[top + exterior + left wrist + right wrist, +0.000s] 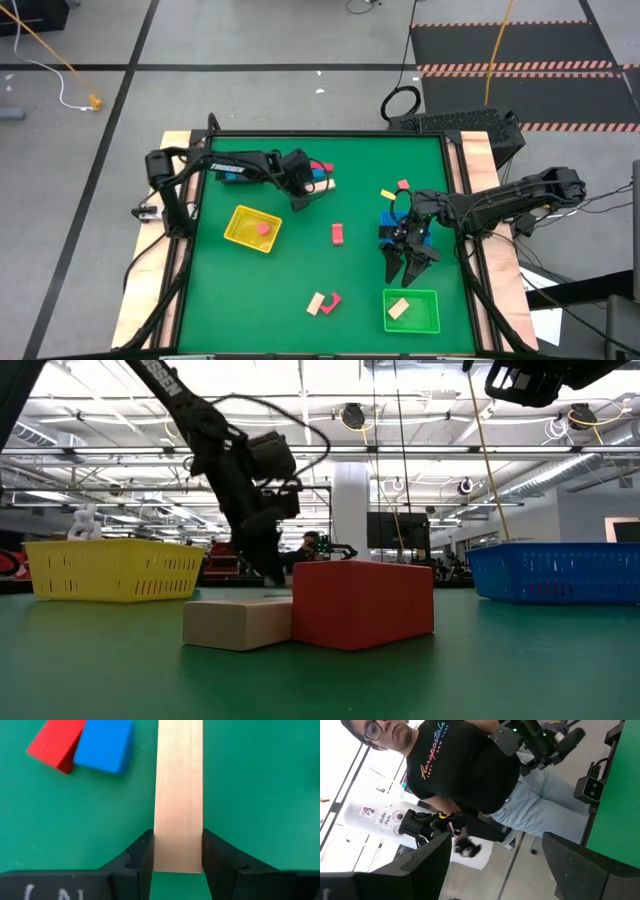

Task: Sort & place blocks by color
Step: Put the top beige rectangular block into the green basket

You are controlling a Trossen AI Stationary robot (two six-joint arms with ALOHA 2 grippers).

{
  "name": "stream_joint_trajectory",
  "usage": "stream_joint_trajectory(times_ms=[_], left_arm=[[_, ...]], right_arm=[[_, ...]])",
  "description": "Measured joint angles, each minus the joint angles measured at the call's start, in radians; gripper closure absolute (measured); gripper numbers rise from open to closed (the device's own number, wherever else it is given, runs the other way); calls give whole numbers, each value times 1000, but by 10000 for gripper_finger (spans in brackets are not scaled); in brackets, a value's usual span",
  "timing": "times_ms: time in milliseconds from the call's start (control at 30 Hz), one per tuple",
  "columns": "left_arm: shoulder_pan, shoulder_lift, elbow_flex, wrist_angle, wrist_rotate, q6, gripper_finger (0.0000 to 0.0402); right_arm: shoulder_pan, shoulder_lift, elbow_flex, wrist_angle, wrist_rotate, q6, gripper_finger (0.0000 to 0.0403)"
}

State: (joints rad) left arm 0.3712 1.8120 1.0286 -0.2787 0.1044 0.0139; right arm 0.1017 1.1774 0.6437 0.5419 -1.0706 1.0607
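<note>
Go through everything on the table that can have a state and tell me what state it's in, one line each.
Left gripper: shut on the tan bar, by a red and a blue block.
Tan bar: gripped at one end.
Right gripper: open, empty, above the mat near the blue tray.
Yellow tray: holds one red block.
Green tray: holds one tan block.
Blue tray: contents hidden.

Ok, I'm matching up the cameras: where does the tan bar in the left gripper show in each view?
High view: tan bar, upper middle of the table, by the left arm's tip.
Low view: cannot make it out; the front tan block is another piece.
Left wrist view: centre, clamped by the left gripper.
Right wrist view: not in it.
Shared landmark: red block and blue block beside it.
</note>
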Motion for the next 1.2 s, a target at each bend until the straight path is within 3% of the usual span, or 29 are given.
stream_joint_trajectory(times_ms=[133,400,633,933,1200], left_arm=[[-47,-59,0,-42,5,-27,271],[-159,-166,2,-39,-3,-153,271],[-266,-191,3,-16,-92,-317,271],[-374,-191,3,148,-114,-533,270],[-440,-191,3,253,-159,-693,271]], right_arm=[[0,0,0,0,0,7,99],[0,0,0,0,0,213,99],[0,0,0,0,-3,411,99],[0,0,0,1,7,413,99],[-2,0,0,10,284,195,99]])
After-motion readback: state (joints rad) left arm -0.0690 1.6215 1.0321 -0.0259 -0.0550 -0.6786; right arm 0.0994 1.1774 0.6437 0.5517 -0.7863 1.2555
